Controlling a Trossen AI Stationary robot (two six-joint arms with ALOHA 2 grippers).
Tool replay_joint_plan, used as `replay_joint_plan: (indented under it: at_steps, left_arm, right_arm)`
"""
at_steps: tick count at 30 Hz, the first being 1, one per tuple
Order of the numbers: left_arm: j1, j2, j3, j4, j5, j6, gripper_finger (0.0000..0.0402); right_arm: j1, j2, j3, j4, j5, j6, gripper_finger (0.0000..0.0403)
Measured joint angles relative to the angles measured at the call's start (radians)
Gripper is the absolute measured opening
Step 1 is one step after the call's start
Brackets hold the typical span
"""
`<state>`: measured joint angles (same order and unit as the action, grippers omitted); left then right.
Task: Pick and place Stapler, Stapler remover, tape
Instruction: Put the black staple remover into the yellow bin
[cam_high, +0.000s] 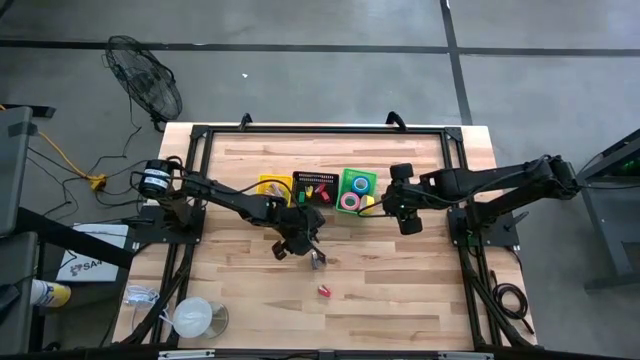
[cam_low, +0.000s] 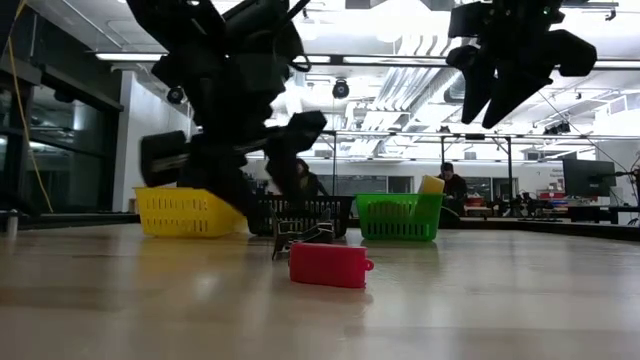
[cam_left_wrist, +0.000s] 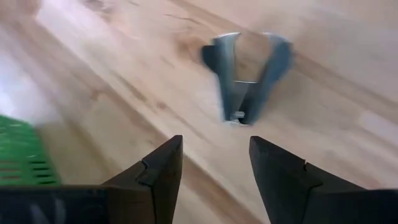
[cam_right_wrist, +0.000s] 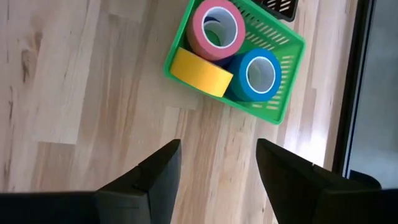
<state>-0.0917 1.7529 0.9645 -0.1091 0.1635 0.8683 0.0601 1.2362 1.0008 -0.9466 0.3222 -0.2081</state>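
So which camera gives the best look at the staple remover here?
The left wrist view: the staple remover lies on bare wood just ahead of the left end effector, its metal claws visible, though blurred. The high view shows only a small shape under the left arm. The low view half hides it behind the red stapler. The right wrist view misses it.

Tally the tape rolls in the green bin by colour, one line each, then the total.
Pink tape: 1
Yellow tape: 1
Blue tape: 1
Total in the green bin: 3
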Motion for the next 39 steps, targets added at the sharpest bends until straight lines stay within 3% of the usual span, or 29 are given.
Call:
replay_joint_plan:
  at_steps: [19, 39]
  left_arm:
    - [0.0, 0.001, -0.001, 0.045, 0.119, 0.108, 0.0182]
    - [0.0, 0.047, -0.003, 0.06, 0.133, 0.183, 0.0182]
  right_arm:
    - [0.0, 0.0, 0.0, 0.001, -0.031, 0.008, 0.02]
    - [0.0, 0.0, -0.001, 0.001, -0.045, 0.01, 0.0201]
